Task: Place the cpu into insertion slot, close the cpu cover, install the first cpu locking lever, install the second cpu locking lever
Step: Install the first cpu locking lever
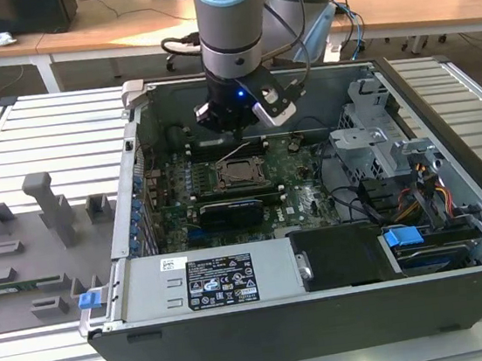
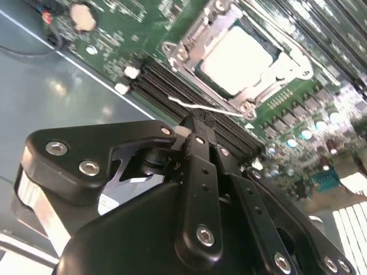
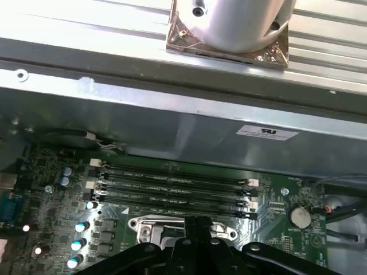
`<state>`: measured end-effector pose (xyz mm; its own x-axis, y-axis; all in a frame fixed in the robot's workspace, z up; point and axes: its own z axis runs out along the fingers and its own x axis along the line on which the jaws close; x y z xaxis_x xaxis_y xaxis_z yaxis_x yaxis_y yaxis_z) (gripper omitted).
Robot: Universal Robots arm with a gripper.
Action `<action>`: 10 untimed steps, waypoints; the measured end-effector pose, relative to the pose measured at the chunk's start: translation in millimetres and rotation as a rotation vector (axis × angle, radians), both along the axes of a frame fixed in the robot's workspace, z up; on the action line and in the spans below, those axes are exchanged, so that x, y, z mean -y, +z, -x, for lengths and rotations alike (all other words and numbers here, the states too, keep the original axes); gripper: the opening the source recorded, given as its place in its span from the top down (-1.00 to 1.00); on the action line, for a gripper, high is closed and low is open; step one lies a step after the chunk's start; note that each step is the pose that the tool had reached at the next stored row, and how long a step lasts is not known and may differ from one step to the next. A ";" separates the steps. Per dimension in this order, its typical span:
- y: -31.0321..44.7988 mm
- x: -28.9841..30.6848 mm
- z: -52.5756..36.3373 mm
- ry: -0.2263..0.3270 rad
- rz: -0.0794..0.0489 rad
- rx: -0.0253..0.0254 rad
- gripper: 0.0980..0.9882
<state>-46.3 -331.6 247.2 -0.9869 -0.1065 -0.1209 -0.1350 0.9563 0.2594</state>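
Silver-grey and flat, the chip point(image 2: 238, 54) sits down inside the socket point(image 1: 222, 181) near the middle of the green board point(image 1: 301, 199), so the placing step looks done. The cover point(image 2: 195, 35), a thin metal frame, lies flat over it with the chip's top face showing through its window. It seems closed, which would be what presses the chip onto its contacts.

A thin silver lever point(image 2: 202, 107) runs along the socket's edge on the side of the long black memory slots point(image 3: 172, 184). In the exterior view it slants up off the board, so I judge it is not latched yet.

The hand point(image 2: 195, 122) hangs just beside that lever, between the socket and the far wall of the open computer case point(image 1: 267, 318); whether it touches the lever I cannot tell. Its fingers are drawn together with nothing between them, and a narrow closed tip suits pushing a wire lever better than a spread one.

The case lies on its side on a slatted metal surface point(image 1: 42, 134), with grey holders point(image 1: 47, 209) well apart at the exterior view's left.
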 end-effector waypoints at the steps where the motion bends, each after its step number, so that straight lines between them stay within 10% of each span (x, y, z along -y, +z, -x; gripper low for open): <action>1: -0.2 0.0 2.0 0.000 0.004 0.0227 0.98; 3: -1.0 -0.1 3.4 0.000 0.009 0.0316 0.98; 6: -6.1 -1.3 4.0 -0.005 0.044 0.0316 0.98; 10: -11.2 -6.4 4.4 -0.007 0.059 0.0309 0.98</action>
